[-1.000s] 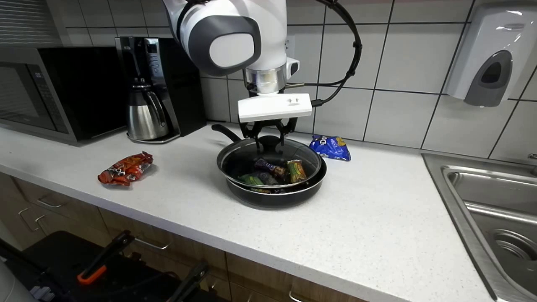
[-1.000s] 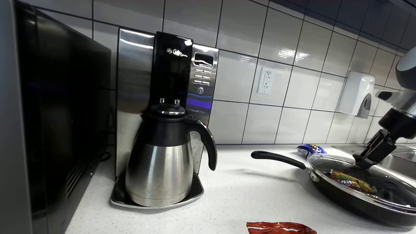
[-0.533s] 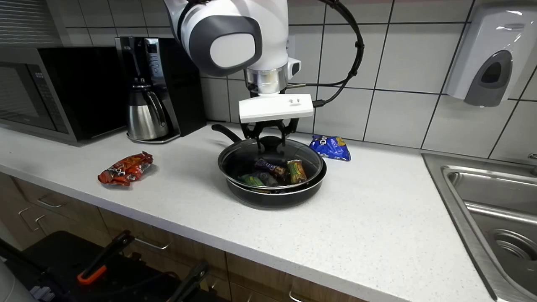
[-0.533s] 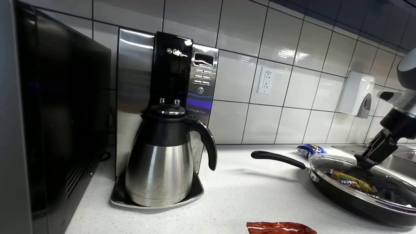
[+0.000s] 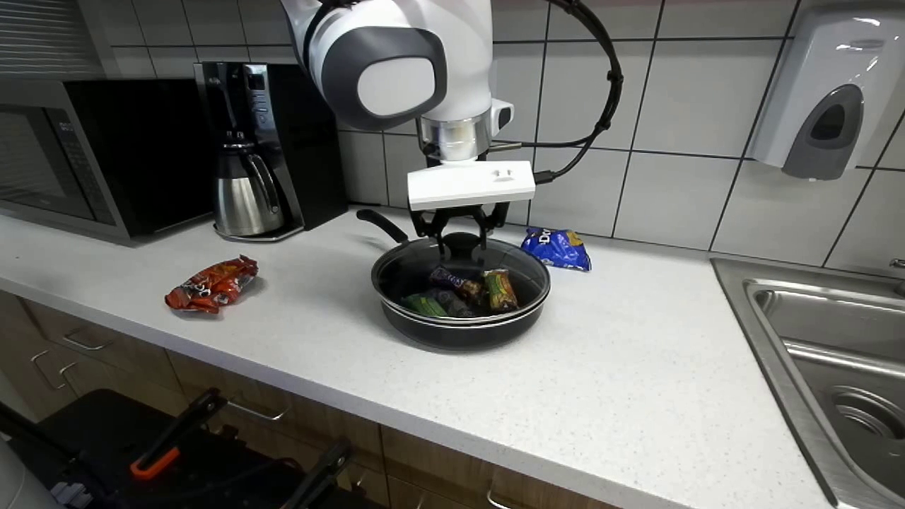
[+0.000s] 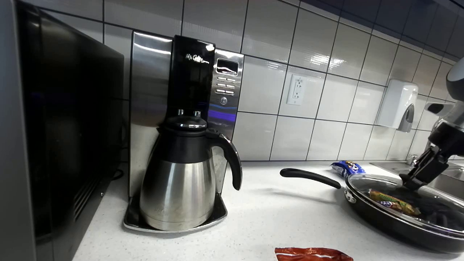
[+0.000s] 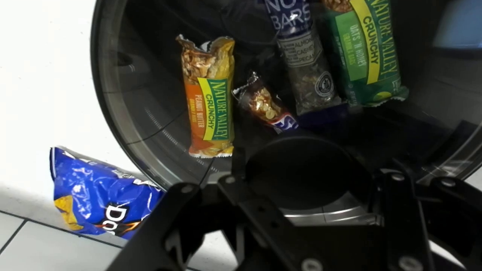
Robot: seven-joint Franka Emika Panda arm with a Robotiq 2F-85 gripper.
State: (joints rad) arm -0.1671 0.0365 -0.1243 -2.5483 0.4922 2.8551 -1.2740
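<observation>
In an exterior view, my fingers (image 5: 441, 247), part-open, clasp the knob (image 5: 462, 244) of the lid (image 5: 466, 266), which covers the pan (image 5: 463, 338) toward the counter's (image 5: 636, 367) back edge. In an exterior view, a blue bag (image 6: 347, 168) lies by that edge. In the wrist view, 4 snack bars (image 7: 211, 107) show (through the lid).

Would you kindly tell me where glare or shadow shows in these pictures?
Wrist view: pale bluish reflection at upper right on the round clear glass lid, little detail in its round black knob; an exterior view: glare on the glossy white wall tiles; an exterior view: soft shadow beside the crumpled red snack bag.
</observation>
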